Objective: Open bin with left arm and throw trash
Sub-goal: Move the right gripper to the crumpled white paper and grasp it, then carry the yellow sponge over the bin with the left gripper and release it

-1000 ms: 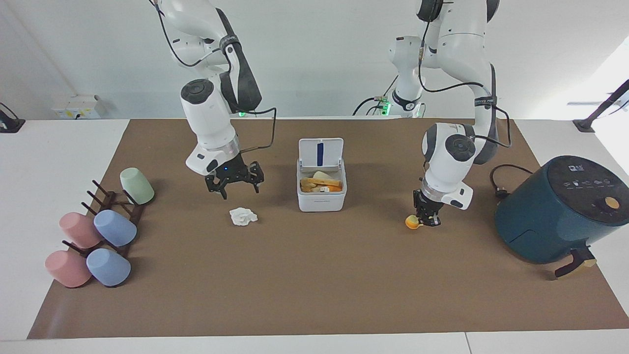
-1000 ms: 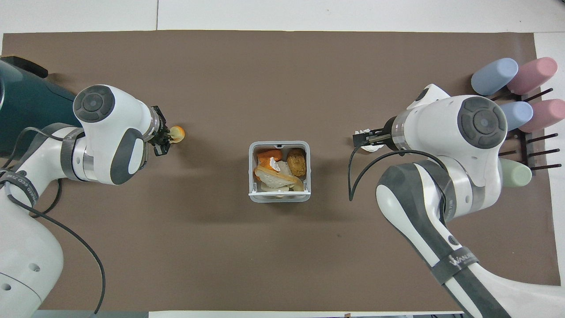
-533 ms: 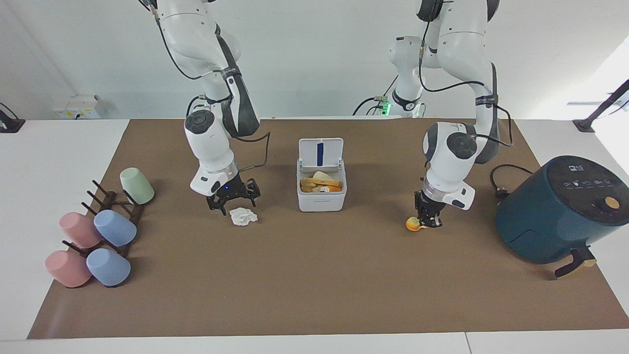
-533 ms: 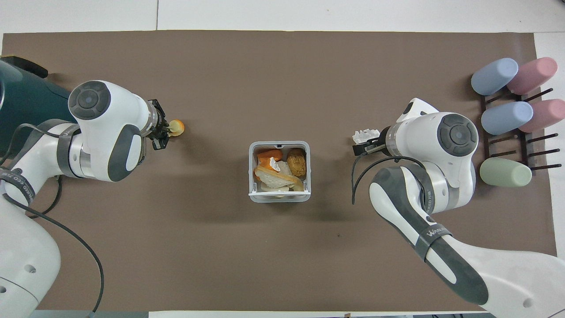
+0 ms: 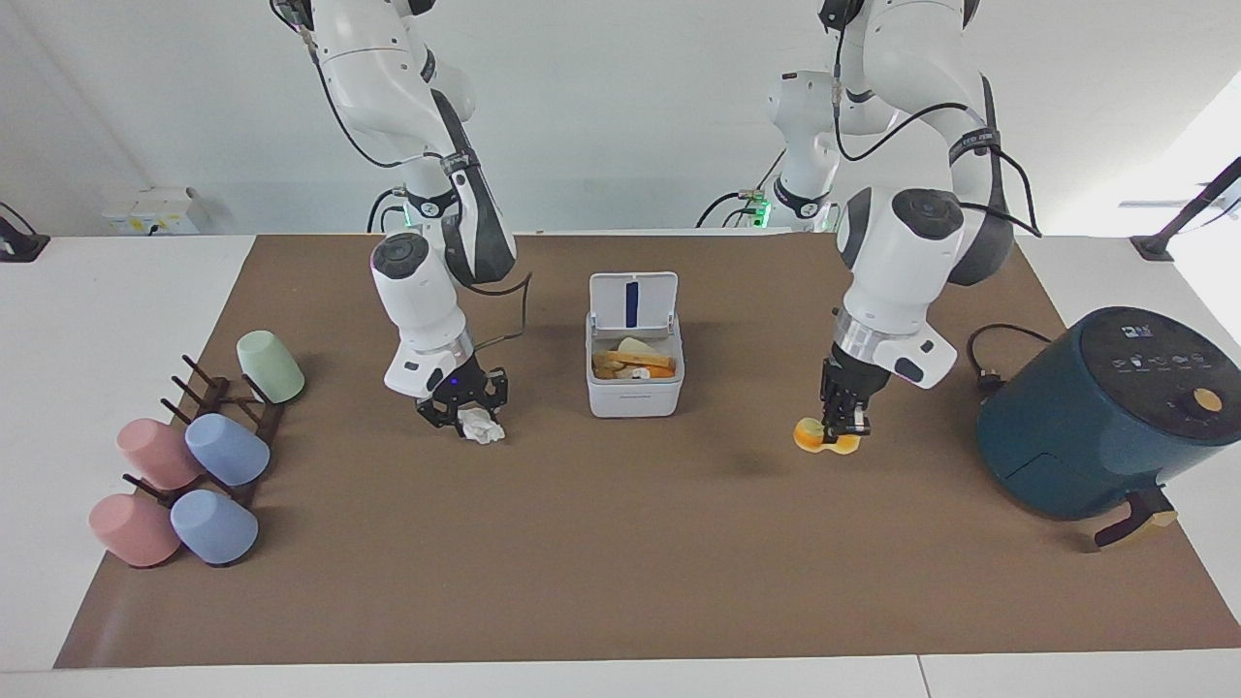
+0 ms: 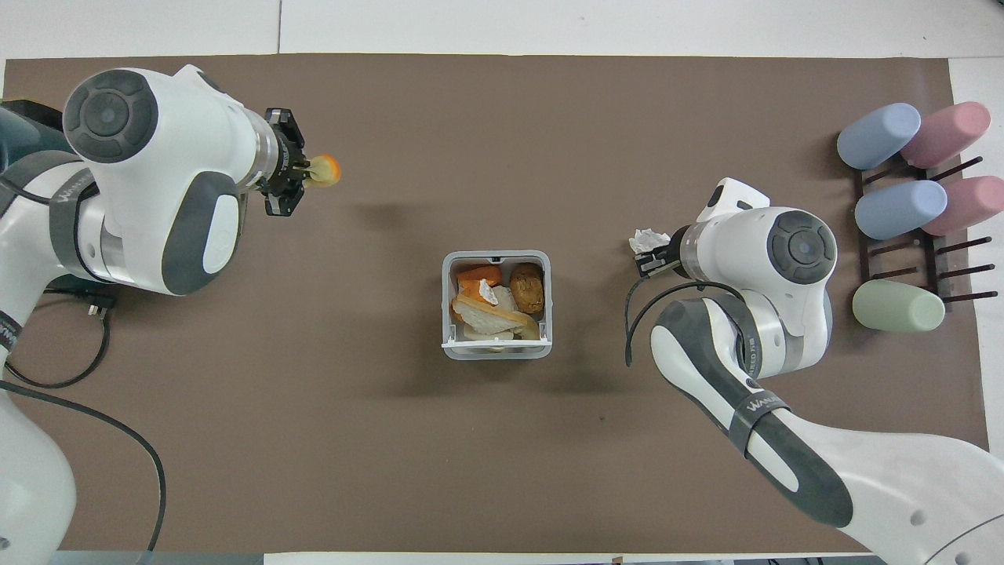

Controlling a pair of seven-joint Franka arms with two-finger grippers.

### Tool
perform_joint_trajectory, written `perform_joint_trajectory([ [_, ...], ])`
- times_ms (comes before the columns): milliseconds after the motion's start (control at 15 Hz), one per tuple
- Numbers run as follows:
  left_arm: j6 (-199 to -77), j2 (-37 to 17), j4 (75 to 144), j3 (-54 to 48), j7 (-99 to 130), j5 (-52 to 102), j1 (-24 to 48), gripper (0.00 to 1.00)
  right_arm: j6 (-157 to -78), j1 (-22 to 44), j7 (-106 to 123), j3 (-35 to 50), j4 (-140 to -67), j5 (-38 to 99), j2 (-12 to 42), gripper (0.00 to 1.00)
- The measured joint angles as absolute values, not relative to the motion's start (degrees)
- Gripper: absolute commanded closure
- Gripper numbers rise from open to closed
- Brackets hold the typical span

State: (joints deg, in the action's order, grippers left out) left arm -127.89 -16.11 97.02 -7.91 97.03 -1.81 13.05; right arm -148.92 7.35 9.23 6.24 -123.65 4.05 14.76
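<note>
While bin (image 5: pixel 635 386) open, left pincer (image 5: pixel 842 427) holds wedge (image 5: pixel 824 438).

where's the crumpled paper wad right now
The paper wad lies on the brown mat under the right gripper, between the open bin and the cup rack.

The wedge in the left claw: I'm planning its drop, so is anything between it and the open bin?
Nothing visible. Bare mat lies between the wedge, held by the left claw, and the bin, whose lid stands open.
</note>
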Motion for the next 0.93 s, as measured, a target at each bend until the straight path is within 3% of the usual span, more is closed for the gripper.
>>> perform_joint_trajectory([
  [267,-126.8,-15.1,96.4,-18.1,83.0,-1.8,13.5,1.0,-148.9,7.3,9.2,6.2,-123.6,4.1,14.5,1.0],
  [467,-125.4,-15.0,98.1,-22.9,70.9,-1.5,13.7,1.0,-146.2,7.3,9.0,6.2,-122.8,4.1,11.4,1.0],
  [933,-123.4,-12.7,104.7,-25.2,53.1,3.0,15.2,1.0,-123.1,4.0,8.2,5.9,-117.0,4.1,-2.4,1.0],
])
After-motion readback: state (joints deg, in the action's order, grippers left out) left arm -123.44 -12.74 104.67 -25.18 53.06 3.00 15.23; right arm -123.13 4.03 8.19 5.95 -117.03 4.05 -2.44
